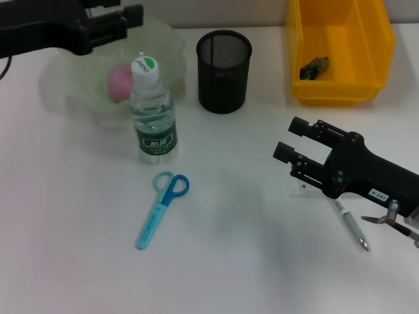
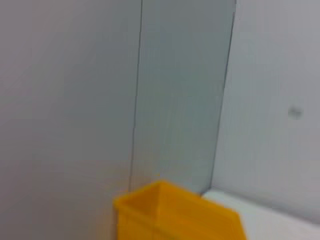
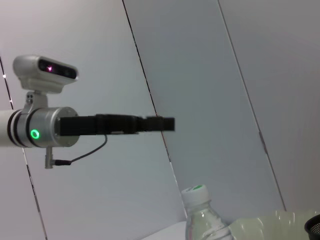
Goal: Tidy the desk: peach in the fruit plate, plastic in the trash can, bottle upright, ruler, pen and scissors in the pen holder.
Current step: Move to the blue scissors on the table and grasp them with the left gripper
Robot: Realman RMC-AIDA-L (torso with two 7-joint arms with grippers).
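Note:
A pink peach [image 1: 120, 83] lies in the translucent fruit plate [image 1: 65, 72] at the back left. My left gripper [image 1: 127, 10] hovers above that plate, open and holding nothing. The bottle [image 1: 152, 118] stands upright just in front of the plate. Blue scissors [image 1: 162, 208] lie flat nearer the table's front. The black mesh pen holder [image 1: 224, 62] stands at the back centre. A crumpled piece of plastic [image 1: 314, 67] lies in the yellow trash can [image 1: 340, 91]. My right gripper [image 1: 288, 140] is open low over the table, and the pen [image 1: 350, 222] lies partly under its arm. The ruler is not clearly visible.
In the left wrist view only a corner of the yellow bin [image 2: 170, 210] and the wall show. The right wrist view shows the left gripper [image 3: 160, 123] from the side, the bottle's cap [image 3: 195, 192] and the plate's rim [image 3: 270, 225].

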